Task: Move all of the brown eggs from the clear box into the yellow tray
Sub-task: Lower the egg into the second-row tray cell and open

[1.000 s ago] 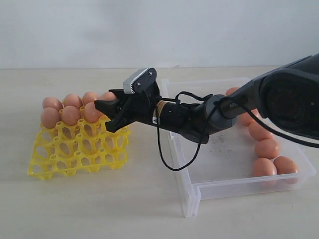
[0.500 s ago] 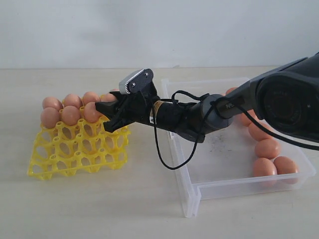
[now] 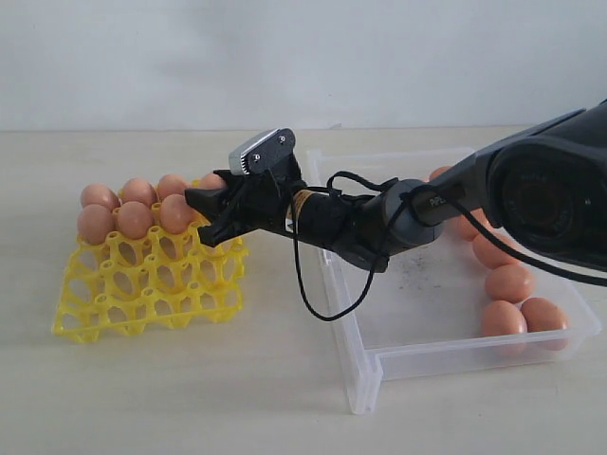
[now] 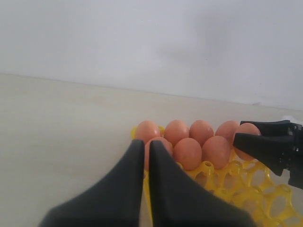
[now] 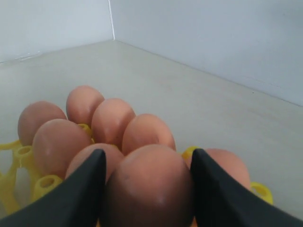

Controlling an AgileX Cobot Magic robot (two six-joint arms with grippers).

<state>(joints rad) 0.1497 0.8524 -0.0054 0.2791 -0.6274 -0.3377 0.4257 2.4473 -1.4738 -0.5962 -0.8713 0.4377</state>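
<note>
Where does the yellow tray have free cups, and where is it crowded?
Free: near cup rows of the yellow tray, between its front edge and the brown eggs. Crowded: far rows, where the right pincer holds one.

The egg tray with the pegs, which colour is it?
The egg tray is bright yellow, clearest in the exterior view.

No readable text or labels anywhere.

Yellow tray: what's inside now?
Seven brown eggs occupy the yellow tray's far rows; right tool holds an eighth egg beside them. Near cups empty; cups under the tool are hidden.
</note>
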